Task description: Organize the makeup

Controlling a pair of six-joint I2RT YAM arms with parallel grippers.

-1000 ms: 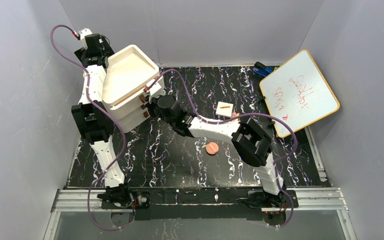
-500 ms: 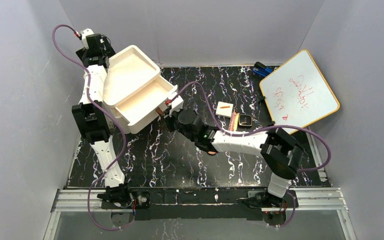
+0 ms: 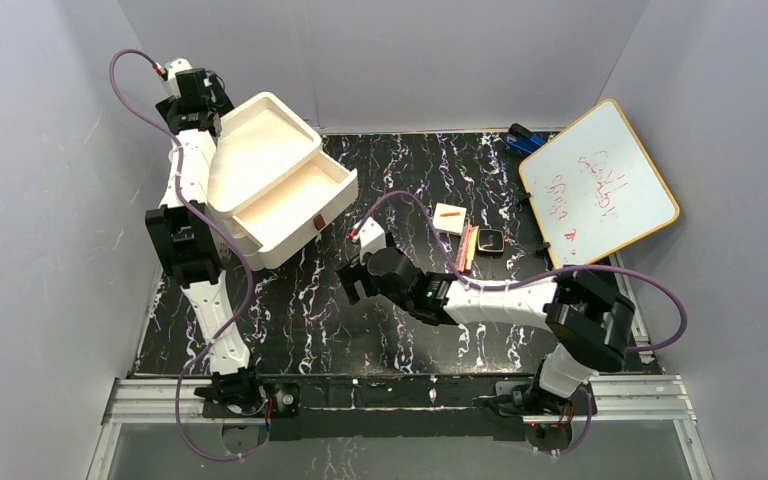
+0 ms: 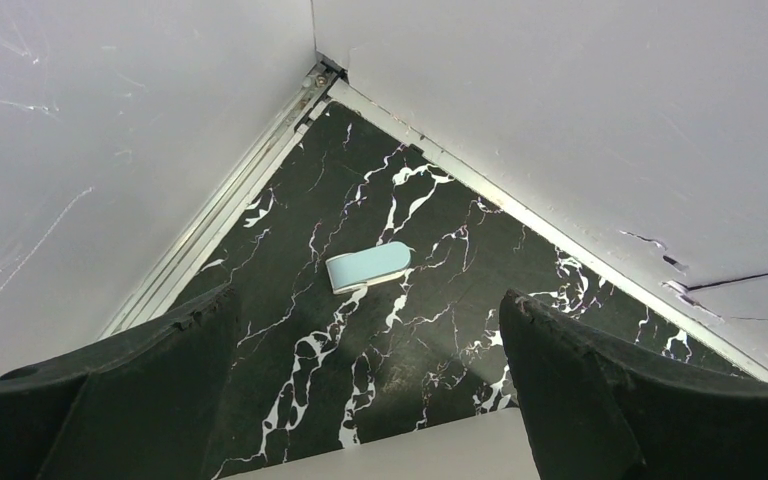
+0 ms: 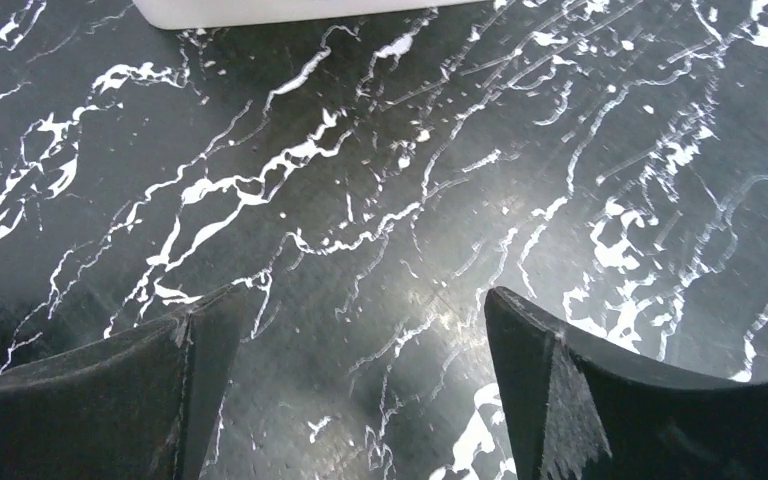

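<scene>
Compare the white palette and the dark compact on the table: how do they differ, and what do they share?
Colour: the white palette is pale with a brown stripe; the dark compact is black with a lighter rim. Place: the palette lies farther back; the compact lies nearer the whiteboard, across the slim sticks from it. Both are small, roughly square and flat on the table, outside the drawer box.

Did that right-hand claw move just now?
Yes, the right gripper backed away from the white three-drawer box toward the near edge of the black marbled table.
</scene>
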